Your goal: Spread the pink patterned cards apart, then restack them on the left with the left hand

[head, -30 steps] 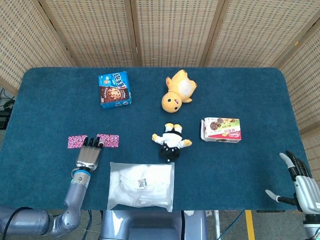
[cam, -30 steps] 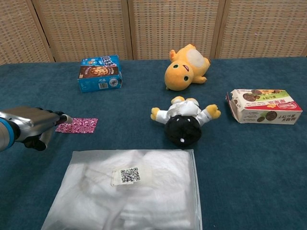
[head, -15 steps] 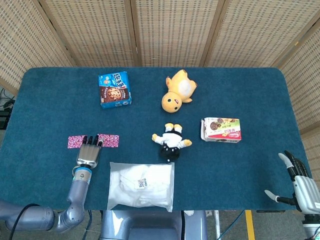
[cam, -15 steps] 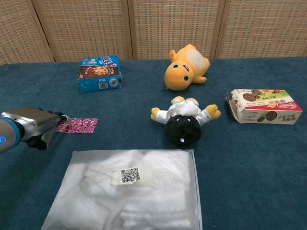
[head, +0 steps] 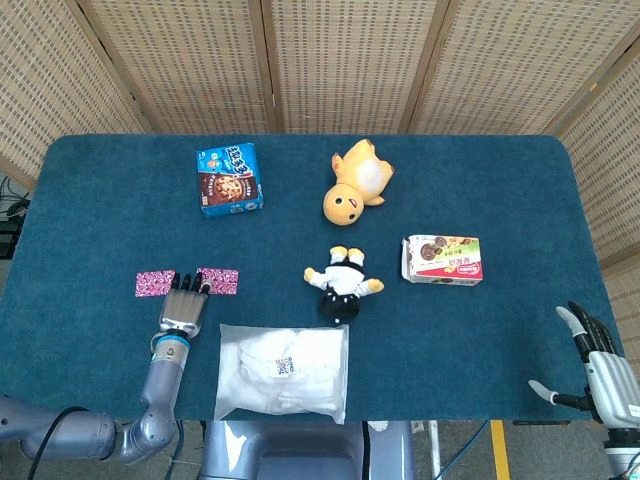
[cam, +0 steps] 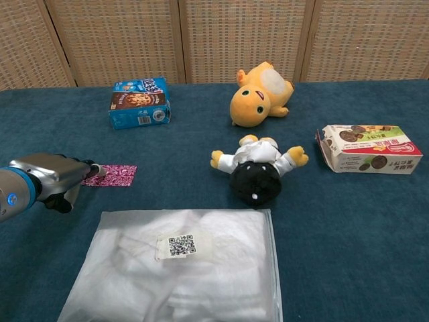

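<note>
— Left hand (head: 181,305), head view: how does it lie?
— Palm down, its fingers (head: 187,285) resting between two pink cards (head: 216,281) spread side by side near the table's (head: 100,200) left edge; whether it pinches one, I cannot tell. Right hand (head: 597,362) hangs off the right corner, fingers spread, empty.
— Chest view?
— Left hand (cam: 50,176) touches the one visible card (cam: 112,175), beside a white bag (cam: 181,268).

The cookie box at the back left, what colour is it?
The cookie box is blue with a brown front panel, clearest in the chest view.
</note>
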You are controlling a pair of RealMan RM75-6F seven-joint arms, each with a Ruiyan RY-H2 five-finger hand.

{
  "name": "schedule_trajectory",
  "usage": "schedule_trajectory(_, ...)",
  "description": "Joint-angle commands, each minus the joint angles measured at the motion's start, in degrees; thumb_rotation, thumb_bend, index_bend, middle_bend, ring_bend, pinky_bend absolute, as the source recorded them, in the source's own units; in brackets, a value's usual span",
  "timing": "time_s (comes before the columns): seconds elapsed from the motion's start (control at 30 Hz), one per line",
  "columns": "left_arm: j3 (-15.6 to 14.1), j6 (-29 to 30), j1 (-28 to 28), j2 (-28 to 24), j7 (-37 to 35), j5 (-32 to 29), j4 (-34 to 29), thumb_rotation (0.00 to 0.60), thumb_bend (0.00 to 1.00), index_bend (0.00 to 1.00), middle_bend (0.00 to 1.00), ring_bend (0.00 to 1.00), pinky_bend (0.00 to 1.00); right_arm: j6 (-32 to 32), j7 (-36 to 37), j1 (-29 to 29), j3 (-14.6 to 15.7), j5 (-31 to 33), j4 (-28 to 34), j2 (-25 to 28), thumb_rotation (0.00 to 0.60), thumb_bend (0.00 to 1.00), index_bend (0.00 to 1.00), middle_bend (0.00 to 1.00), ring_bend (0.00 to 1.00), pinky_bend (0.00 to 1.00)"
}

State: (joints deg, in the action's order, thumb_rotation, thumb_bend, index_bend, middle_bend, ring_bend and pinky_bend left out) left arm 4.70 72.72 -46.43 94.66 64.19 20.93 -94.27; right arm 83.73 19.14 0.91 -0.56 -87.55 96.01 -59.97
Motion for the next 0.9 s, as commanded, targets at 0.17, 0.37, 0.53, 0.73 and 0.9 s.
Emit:
schedule_trajectory(0.17, -2.53, 1.48, 1.31, -1.42, -0.20, 1.57, -2.70, 0.600, 1.00, 0.06, 0.00, 0.00, 0.00, 0.05, 0.08, 0.02, 0.00, -0.12, 0.06, 0.11, 0.600, 0.11, 0.04, 0.00, 0.00, 0.00)
schedule_trajectory(0.37, -5.13, 2.25, 3.17, -2.44, -1.54, 3.53, -4.38, 0.600, 1.00, 0.06, 0.00, 0.00, 0.00, 0.50, -0.30, -0.17, 0.13, -0.49, 0.43, 0.20, 0.600, 0.11, 0.04, 0.00, 0.00, 0.00)
schedule_trajectory(0.53, -5.87, 2.37, 4.21, -3.38, -2.89, 4.73, -4.88, 0.600, 1.00, 0.06, 0.00, 0.00, 0.00, 0.50, -0.28, -0.17, 0.11, -0.45, 0.37, 0.16, 0.600, 0.11, 0.04, 0.00, 0.00, 0.00)
schedule_trajectory(0.73, -6.91, 2.68, 5.03, -4.47, -3.26, 5.89, -6.38, 0.600, 1.00, 0.06, 0.00, 0.00, 0.00, 0.57, -0.21, -0.16, 0.09, -0.51, 0.25, 0.11, 0.600, 0.11, 0.04, 0.00, 0.00, 0.00)
schedule_trajectory(0.9, -8.01, 3.51, 5.61, -4.99, -2.95, 7.13, -8.07, 0.600, 1.00, 0.06, 0.00, 0.00, 0.00, 0.72, -0.17, -0.21, 0.12, -0.63, 0.26, 0.13, 0.600, 0.11, 0.04, 0.00, 0.00, 0.00)
